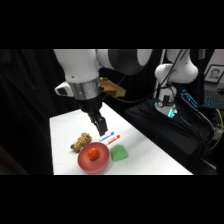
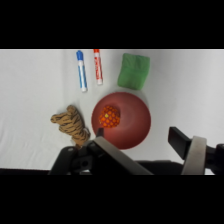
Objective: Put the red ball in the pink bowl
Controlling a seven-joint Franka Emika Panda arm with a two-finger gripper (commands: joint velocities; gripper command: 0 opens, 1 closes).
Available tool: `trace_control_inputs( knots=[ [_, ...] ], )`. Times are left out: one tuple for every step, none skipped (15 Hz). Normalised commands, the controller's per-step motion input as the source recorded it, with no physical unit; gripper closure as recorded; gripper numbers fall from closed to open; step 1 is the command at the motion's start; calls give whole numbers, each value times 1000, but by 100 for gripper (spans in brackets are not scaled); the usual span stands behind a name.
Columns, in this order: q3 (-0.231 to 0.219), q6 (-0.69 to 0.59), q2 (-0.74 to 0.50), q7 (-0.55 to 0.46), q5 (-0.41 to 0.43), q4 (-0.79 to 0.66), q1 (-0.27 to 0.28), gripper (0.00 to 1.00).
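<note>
Red ball [image 2: 109,116], round and dimpled, sat inside the smooth, shallow pink bowl [image 2: 131,131]. Left of it lay a striped plush tiger [image 2: 71,124]; above, two markers [image 2: 89,68] and a soft green block [image 2: 133,71]. The gripper [image 2: 145,142] hung above, fingers apart and empty.

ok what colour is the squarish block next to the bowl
Green. The block shows best in the wrist view, lying just beside the pink bowl.

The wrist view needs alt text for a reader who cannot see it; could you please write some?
A red ball lies inside a pink bowl on a white table. Around the bowl are a green block, two markers and a striped toy tiger.
</note>
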Motion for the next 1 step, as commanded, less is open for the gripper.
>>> trace_control_inputs(
  knots=[
    [102,-349,-10,-48,98,282,-105,0]
  ],
)
